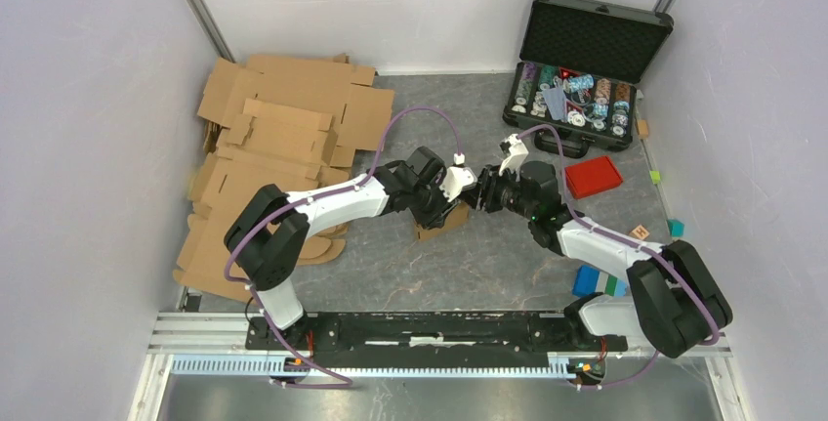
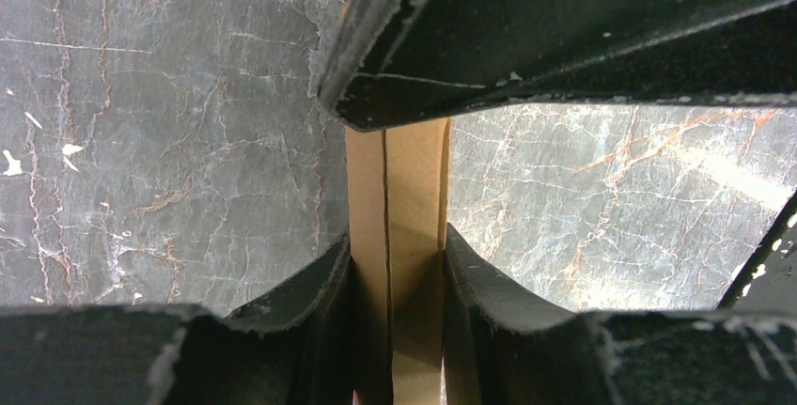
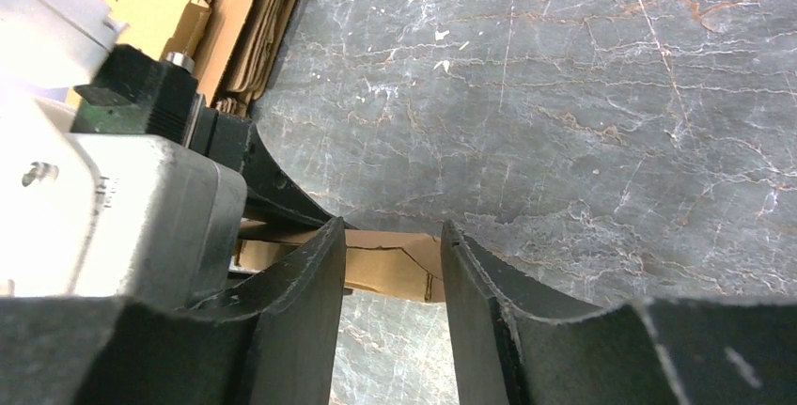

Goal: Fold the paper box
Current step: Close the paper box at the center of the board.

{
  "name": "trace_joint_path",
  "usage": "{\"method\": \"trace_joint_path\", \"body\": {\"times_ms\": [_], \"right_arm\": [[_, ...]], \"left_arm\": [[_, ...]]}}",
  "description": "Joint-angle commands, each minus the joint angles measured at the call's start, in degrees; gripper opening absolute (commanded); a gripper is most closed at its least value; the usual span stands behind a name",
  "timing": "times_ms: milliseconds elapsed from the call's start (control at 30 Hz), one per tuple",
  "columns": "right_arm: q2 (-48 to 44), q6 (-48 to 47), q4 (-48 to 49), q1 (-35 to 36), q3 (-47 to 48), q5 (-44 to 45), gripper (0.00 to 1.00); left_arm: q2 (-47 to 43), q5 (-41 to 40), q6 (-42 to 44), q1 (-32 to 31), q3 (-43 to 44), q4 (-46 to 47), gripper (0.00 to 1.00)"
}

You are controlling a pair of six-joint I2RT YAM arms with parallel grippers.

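Left fingers point(image 2: 315, 288): clenched on the paper box point(image 2: 406, 226), 1 finger on each side of a thin upright cardboard wall with a slit running down it.
Right fingers point(image 3: 305, 283): apart, with bare table showing through the gap and nothing pinched between them. A brown edge of the box lies across just past their tips.
Box position: mid-table, under the 2 wrists where they come together, resting on the table point(image 1: 469, 274).
Box contents: cannot tell. The fingers and wrists cover its inside in all 3 views.
Black case point(image 1: 596, 40): open at the far right corner, with its foam-lined lid standing up. Rows of poker chips point(image 1: 576, 99) fill its tray.
Red lid point(image 1: 593, 177): flat on the table just in front of the case, beside the right wrist.
Cardboard sheets point(image 1: 278, 138): a loose flat pile at the far left. The left arm crosses over its near edge.
Blue blocks point(image 1: 588, 279): beside the right arm, partly hidden behind it.
Hard to make out: the box's overall shape and its flaps, since only a small brown patch shows from above.
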Motion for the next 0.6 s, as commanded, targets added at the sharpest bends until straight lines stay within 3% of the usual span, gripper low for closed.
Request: {"method": "trace_joint_path", "body": {"times_ms": [0,367,567], "right_arm": [[0.5,2.5,6.1,0.4,0.6,-3.2,0.46],[3.6,2.3,1.6,0.3,2.2,-5.2,0.47],[2.9,4.3,2.2,0.3,2.2,-7.0,0.41]], "left_arm": [[2.9,0.9,1.7,-0.7,0.9,-0.5,0.09],[2.9,1.0,1.7,-0.8,0.8,-0.4,0.09],[2.8,0.7,1.7,-0.8,0.8,-0.6,0.09]]}}
